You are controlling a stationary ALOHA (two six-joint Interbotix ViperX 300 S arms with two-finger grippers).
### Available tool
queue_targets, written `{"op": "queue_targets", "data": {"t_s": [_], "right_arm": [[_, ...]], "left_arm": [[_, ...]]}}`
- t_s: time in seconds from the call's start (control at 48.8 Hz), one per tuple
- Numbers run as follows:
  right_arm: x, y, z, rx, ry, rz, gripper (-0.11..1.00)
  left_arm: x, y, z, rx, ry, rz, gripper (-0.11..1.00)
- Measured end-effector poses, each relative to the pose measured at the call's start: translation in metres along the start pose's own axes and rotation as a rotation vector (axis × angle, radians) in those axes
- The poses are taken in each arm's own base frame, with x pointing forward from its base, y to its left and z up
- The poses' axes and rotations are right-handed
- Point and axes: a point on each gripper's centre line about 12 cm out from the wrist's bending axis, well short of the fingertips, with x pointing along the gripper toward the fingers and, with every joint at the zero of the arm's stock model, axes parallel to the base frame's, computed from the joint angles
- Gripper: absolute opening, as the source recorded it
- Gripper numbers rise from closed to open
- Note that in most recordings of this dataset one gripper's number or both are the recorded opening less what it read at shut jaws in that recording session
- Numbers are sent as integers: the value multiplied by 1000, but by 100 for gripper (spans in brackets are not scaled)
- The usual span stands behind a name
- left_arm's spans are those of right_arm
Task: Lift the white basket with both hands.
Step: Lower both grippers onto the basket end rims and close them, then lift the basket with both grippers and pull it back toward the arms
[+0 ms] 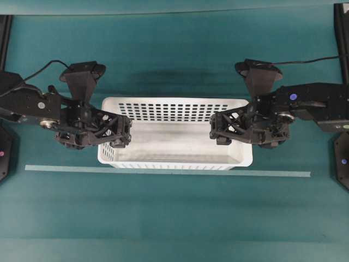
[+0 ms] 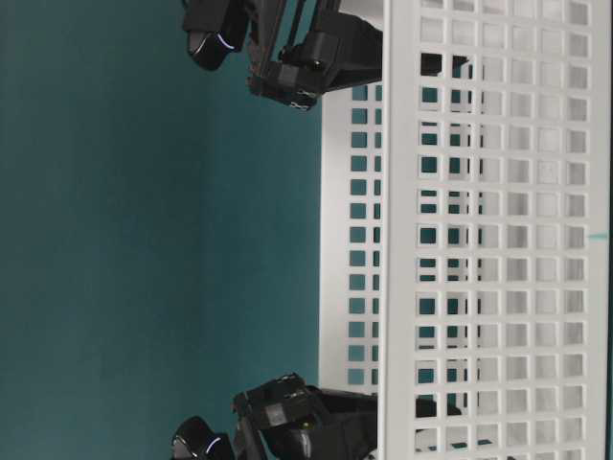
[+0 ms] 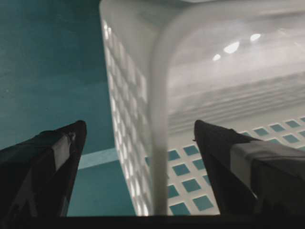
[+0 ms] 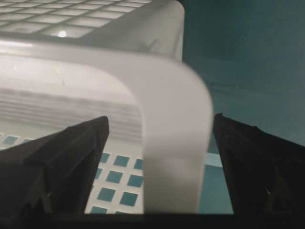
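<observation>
Looking down, I see my white basket full of little holes, both grippers spread wide over its end walls, fingertips hidden.

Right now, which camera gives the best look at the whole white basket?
The overhead exterior view: the white basket shows whole there, rim, floor and slotted walls. The table-level view shows only its slotted walls, turned sideways. Each wrist view shows one short end's rim between open claw fingers.
</observation>
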Motion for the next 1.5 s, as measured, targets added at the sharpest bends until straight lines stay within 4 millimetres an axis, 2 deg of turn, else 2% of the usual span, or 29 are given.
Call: {"op": "queue_targets", "data": {"t_s": [0.103, 0.185, 0.246, 0.369, 0.431, 0.472, 1.251, 1.374, 1.497], "right_arm": [[0, 2, 1, 0, -5, 19, 88], [0, 3, 1, 6, -6, 27, 78], [0, 3, 1, 14, -3, 29, 64], [2, 0, 0, 39, 10, 19, 33], [3, -2, 0, 44, 12, 13, 25], [3, -3, 0, 41, 13, 10, 21], [2, -2, 1, 45, 13, 11, 21], [-3, -1, 0, 51, 22, -3, 21], [-24, 7, -1, 44, 33, -11, 21]], "left_arm": [[0, 0, 0, 2, -1, -6, 88], [0, -2, 0, 2, -3, -23, 77], [1, -3, 0, 0, -5, -35, 62], [2, -1, 0, 3, -4, -30, 26], [3, 0, 0, 0, -3, -27, 14], [3, 0, 0, 3, -3, -26, 9], [0, 1, 0, 2, -5, -35, 9], [-9, -2, 1, 1, -10, -62, 9], [-29, -7, 2, -1, -17, -98, 9]]}}
